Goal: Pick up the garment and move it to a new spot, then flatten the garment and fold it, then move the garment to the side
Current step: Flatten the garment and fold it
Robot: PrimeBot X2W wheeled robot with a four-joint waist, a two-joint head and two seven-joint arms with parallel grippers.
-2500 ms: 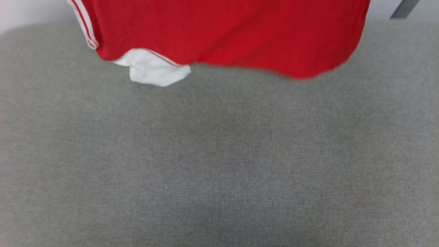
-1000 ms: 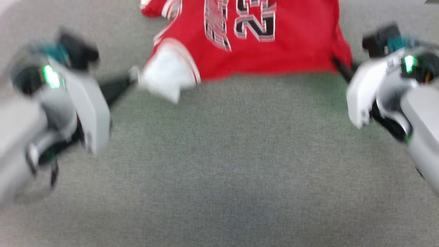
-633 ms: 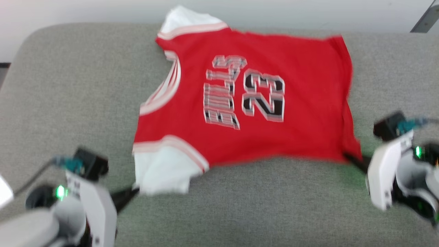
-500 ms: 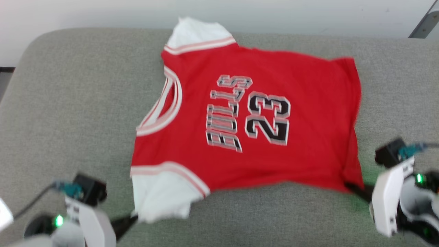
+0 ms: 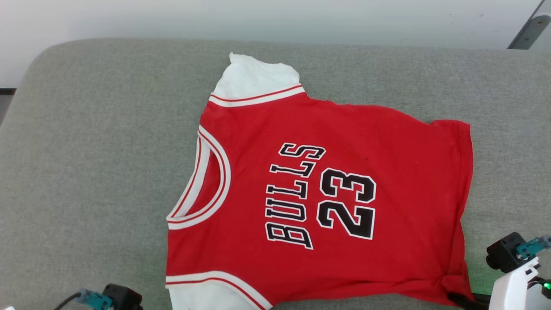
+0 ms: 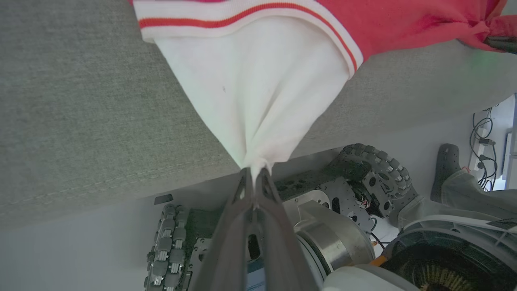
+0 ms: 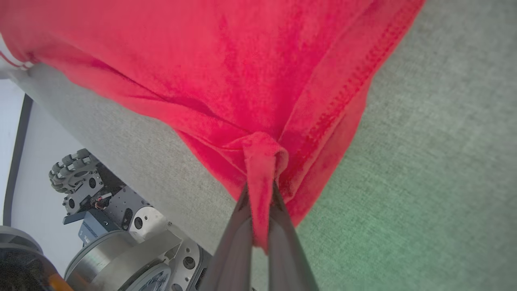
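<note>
Drew garment (image 5: pixel 318 193) down flat, lettering up, toward near edge of cushion (image 5: pixel 94 150) | kept left gripper (image 6: pixel 253 173) pinching white sleeve (image 6: pixel 250 93), right gripper (image 7: pixel 260 190) pinching hem corner (image 7: pixel 262 155) | flattened; fold pending

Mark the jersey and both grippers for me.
jersey (image 5: pixel 409 172), head view, plain red body beside the number.
left gripper (image 6: pixel 254 171), left wrist view, between the fingertips, shut on the jersey.
right gripper (image 7: pixel 260 192), right wrist view, between the fingertips, shut on the jersey.
</note>
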